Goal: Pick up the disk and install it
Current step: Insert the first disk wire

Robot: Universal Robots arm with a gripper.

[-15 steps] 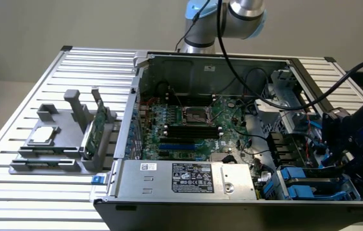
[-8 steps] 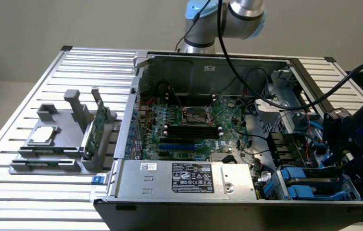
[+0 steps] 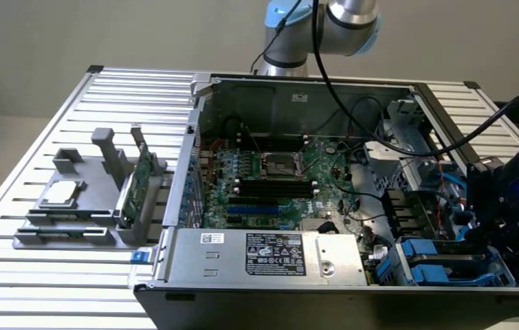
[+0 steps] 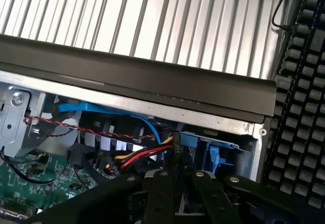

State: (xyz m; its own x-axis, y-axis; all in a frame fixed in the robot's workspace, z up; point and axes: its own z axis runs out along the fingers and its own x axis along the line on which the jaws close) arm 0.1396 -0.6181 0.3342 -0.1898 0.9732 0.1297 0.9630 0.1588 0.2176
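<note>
An open computer case [image 3: 195,137] lies on a slatted metal table. The disk [image 3: 443,271], grey with blue plastic rails, sits low in the drive bay at the case's front corner, on the exterior view's right. The arm's dark wrist [image 3: 516,199] hangs directly over that corner and hides where the tool meets the bay. In the wrist view my gripper [image 4: 176,178] points down into the bay just behind the case's front wall, close to the disk's blue rail [image 4: 203,142].
A grey fixture [image 3: 75,220] on the exterior view's left holds a small silver square chip [image 3: 62,194] and an upright green circuit card [image 3: 140,185]. The power supply [image 3: 269,254] fills the left and middle of the case's front. Red, yellow and black cables [image 4: 137,156] and a blue cable [image 4: 127,115] run beside the bay.
</note>
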